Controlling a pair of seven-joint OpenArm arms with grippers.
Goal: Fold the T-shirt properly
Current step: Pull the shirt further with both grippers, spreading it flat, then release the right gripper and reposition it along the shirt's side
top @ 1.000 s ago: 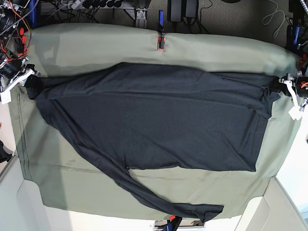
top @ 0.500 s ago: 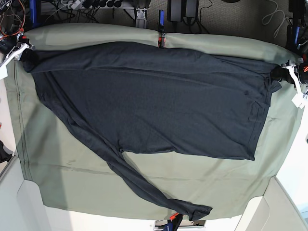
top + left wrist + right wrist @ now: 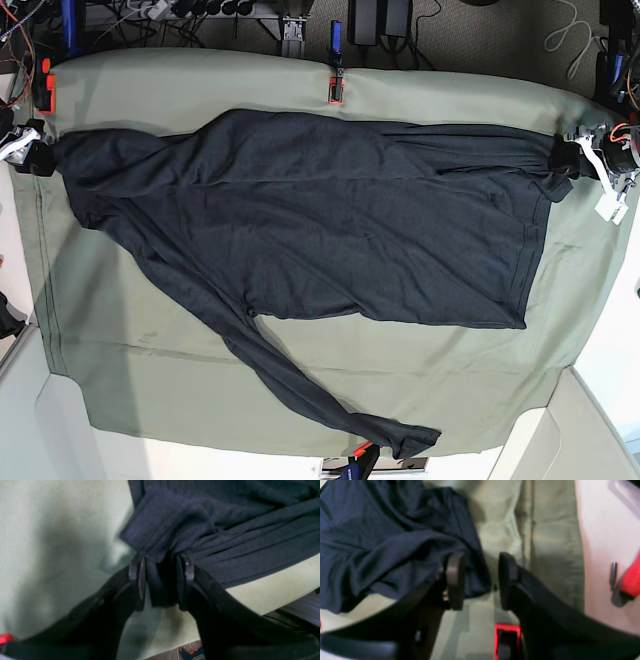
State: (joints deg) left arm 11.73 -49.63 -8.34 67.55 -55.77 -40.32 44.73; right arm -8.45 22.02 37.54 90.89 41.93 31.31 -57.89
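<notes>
The dark charcoal T-shirt lies spread on the sage-green table cloth. One sleeve trails to the near edge. My left gripper is at the shirt's right corner. In the left wrist view it stands partly open around a bunched, pleated fold of the shirt. My right gripper is at the shirt's left corner. In the right wrist view it stands open, with the loose shirt corner lying on the cloth under and beside its left finger.
Red clamps hold the cloth at the far edge and the far left corner. Cables and equipment lie beyond the far edge. White bins stand at the near corners. A red clamp shows under my right gripper.
Both grippers came nearer, bringing the shirt's far edge back from the table's far edge onto the cloth. The left end of the shirt now lies slack.
</notes>
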